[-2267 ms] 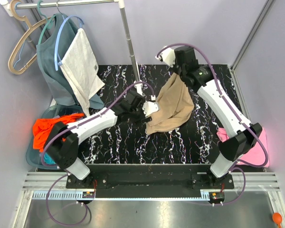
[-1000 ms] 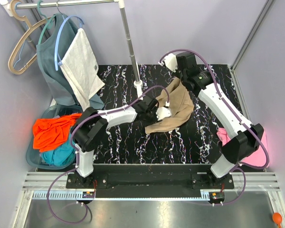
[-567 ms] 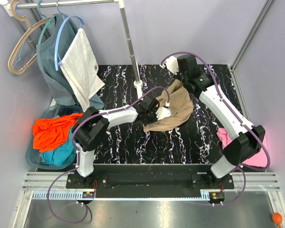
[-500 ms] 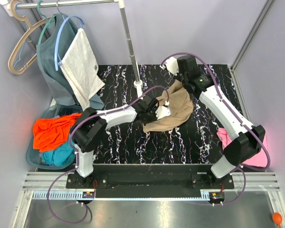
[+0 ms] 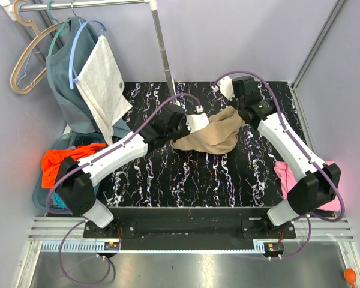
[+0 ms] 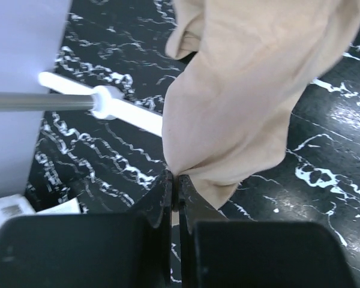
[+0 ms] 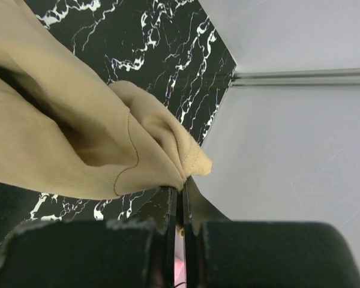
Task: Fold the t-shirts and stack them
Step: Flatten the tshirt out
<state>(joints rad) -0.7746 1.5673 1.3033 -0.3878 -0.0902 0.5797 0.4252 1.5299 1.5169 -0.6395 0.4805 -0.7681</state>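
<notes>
Shifted toward the far side since 1 second ago: left gripper, jaws now pinched tight on an edge of the tan t-shirt. Tan t-shirt: soft matte knit, bunched, slung between 2 grippers over the table's far middle. Right gripper: clamped on a ribbed fold. Table: black, white-veined marble pattern. Pink t-shirt: crumpled, right edge.

L end effector onto tan tee

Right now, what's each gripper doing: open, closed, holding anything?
Left gripper: closed, pinching an edge of the tan t-shirt.
Right gripper: closed, pinching another edge of the same tan t-shirt.
</notes>
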